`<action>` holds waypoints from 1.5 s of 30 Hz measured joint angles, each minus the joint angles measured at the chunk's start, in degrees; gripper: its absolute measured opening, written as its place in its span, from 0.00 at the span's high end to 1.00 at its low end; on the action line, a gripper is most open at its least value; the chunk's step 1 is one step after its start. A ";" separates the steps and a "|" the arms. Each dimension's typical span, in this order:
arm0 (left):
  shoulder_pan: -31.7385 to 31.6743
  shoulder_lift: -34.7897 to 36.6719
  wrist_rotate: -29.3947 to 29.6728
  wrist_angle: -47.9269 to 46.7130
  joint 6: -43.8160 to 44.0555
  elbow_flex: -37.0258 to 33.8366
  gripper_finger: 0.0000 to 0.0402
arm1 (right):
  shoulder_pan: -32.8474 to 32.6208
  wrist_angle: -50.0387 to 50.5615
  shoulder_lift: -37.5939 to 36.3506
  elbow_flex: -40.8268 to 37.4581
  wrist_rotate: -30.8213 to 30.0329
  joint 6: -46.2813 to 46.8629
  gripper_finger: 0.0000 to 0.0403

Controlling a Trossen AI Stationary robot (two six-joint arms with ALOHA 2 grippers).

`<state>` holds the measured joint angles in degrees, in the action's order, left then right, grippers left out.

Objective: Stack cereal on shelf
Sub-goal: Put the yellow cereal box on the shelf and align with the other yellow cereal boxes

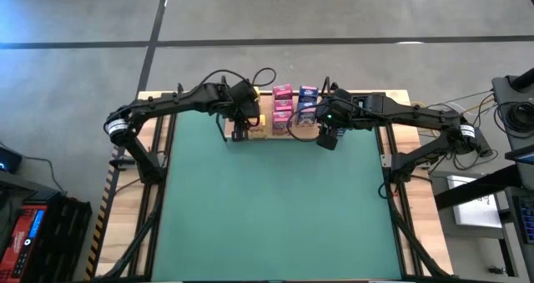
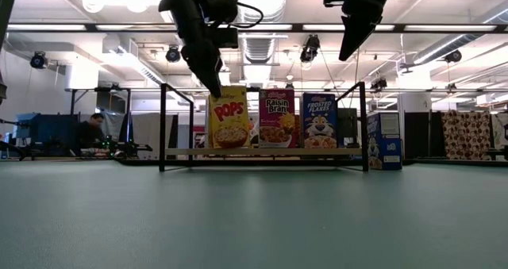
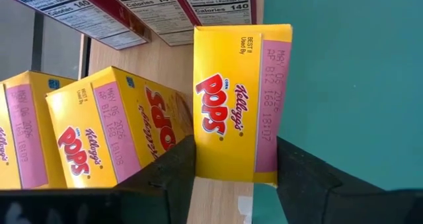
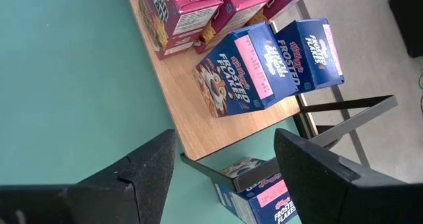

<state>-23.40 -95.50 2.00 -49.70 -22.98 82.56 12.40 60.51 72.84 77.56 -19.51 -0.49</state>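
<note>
The wooden shelf [image 2: 270, 151] stands at the table's far edge. Three yellow cereal boxes show in the left wrist view: one between my left gripper's fingers [image 3: 234, 98], and two behind it on the board [image 3: 112, 125] [image 3: 20, 138]. My left gripper [image 1: 239, 131] points down over the shelf's left part. Pink boxes [image 4: 188, 12] and two blue boxes [image 4: 264, 59] stand on the board. A third blue box [image 2: 385, 142] stands on the table beside the shelf's right end. My right gripper [image 1: 327, 139] is open and empty above the shelf's right part. My left gripper pinches the yellow box near its top end between its two fingers, one on the near face [image 3: 281, 151] and one on the far face [image 3: 193, 151]. The fingers come from above, pointing down. The box is upright, its bottom on the board's near edge [image 2: 230, 148].
Black wire uprights [image 2: 162, 126] [image 2: 365, 126] stand at the shelf's ends. The green tabletop [image 1: 275, 208] stretches in front of the shelf. A person sits in the room far behind the table [image 2: 91, 134].
</note>
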 joint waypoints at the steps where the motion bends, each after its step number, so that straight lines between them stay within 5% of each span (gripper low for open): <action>1: 0.00 0.00 0.00 -0.03 0.00 0.00 0.60 | -0.02 0.00 0.02 0.00 0.02 0.00 0.39; 45: -0.73 1.01 5.01 -3.89 3.13 -0.04 0.56 | -0.02 0.00 0.02 0.00 0.01 -0.09 0.39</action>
<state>-24.13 -94.50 7.01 -53.59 -19.86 82.53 12.39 60.51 72.86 77.56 -19.49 -0.57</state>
